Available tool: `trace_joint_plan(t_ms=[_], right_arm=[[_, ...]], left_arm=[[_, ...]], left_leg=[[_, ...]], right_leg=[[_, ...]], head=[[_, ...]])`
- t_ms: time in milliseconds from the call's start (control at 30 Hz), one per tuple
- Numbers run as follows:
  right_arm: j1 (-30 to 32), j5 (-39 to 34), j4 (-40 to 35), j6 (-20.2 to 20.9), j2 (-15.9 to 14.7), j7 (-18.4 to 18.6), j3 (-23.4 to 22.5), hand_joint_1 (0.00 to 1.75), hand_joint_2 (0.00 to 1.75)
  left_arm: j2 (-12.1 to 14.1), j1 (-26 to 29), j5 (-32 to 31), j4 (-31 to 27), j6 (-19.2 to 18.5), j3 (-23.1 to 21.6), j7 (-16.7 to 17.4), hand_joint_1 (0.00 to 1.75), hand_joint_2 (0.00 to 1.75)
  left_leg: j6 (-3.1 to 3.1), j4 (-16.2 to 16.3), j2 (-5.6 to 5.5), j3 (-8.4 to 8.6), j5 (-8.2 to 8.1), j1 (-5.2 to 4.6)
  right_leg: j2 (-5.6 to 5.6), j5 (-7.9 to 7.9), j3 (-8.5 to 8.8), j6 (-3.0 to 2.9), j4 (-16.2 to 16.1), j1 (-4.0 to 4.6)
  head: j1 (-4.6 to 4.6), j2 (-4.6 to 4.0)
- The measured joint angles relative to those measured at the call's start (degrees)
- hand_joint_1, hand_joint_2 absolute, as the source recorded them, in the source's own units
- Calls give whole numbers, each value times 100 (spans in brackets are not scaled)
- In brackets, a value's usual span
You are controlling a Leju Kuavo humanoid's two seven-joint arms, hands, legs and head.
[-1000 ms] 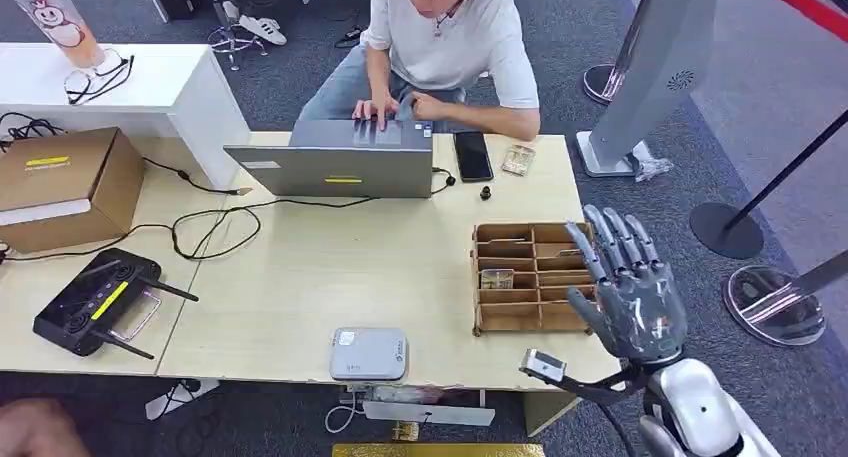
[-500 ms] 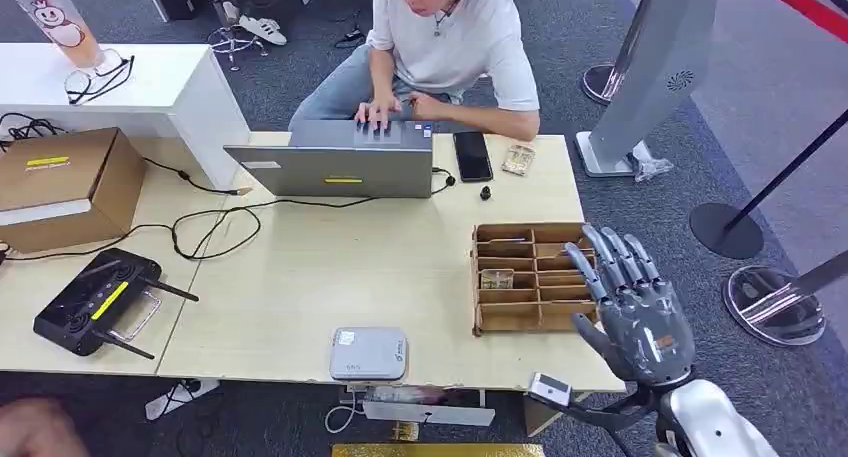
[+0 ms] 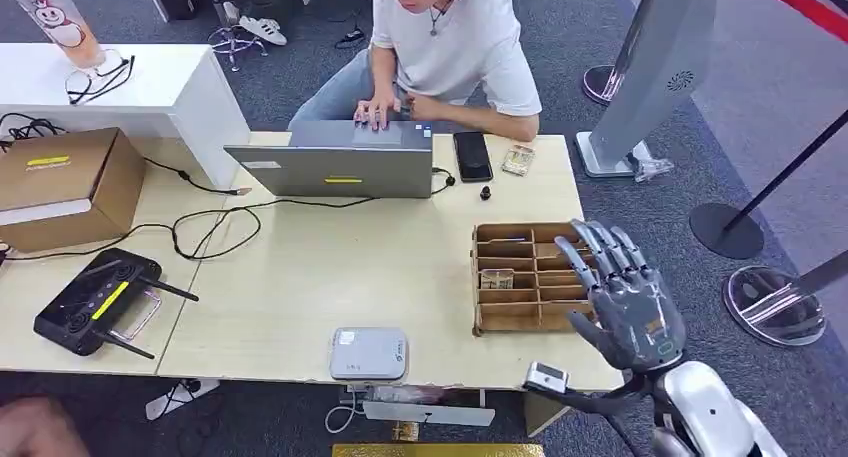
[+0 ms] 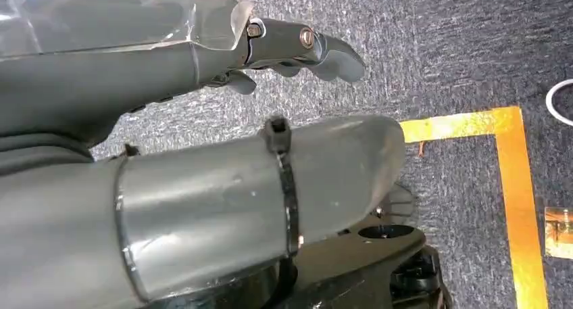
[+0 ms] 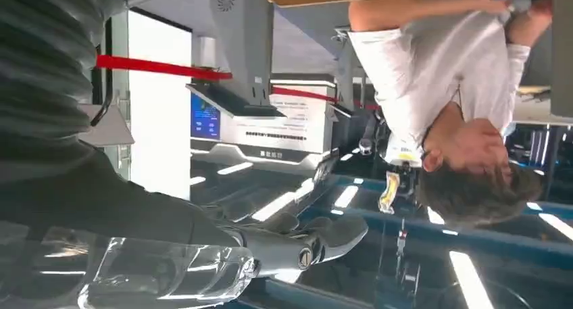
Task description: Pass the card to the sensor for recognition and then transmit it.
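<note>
Wooden slots divide the card rack [image 3: 520, 277] at the right end of the light desk [image 3: 330, 277], and a small pale card [image 3: 497, 278] sits in one of its middle compartments; it is too small to read. Over the rack's right edge hovers the right hand [image 3: 620, 297], palm down, fingers spread and only slightly bent, holding nothing. A small grey camera block [image 3: 546, 378] juts from its wrist beyond the desk's front edge. Near the front edge, left of the rack, lies the flat grey sensor box [image 3: 369, 353], well apart from the hand. In the left wrist view the left hand [image 4: 297, 49] hangs over grey carpet, its fingers loosely extended and empty as far as the partial view shows. At the far side a person [image 3: 440, 47] types on a grey laptop [image 3: 335, 162], with a black phone [image 3: 472, 155] beside it. A cardboard box [image 3: 65, 187] and a black remote controller stand at the left.
</note>
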Motion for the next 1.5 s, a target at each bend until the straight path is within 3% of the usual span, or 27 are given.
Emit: trace_joint_plan(t_ms=[767, 1500], right_arm=[[65, -81, 194, 1082, -378, 706, 24, 0, 175], [-52, -199, 343, 1519, -507, 725, 74, 0, 175]], left_arm=[[46, 1, 4, 0, -129, 0, 0, 0, 0], [50, 2, 31, 0, -116, 0, 0, 0, 0]], left_leg=[[0, 0, 0, 1, -1, 0], [1, 0, 0, -3, -1, 0]], right_leg=[[1, -1, -2, 1, 0, 0], [0, -1, -2, 1, 0, 0]], head=[[2, 0], [2, 0]])
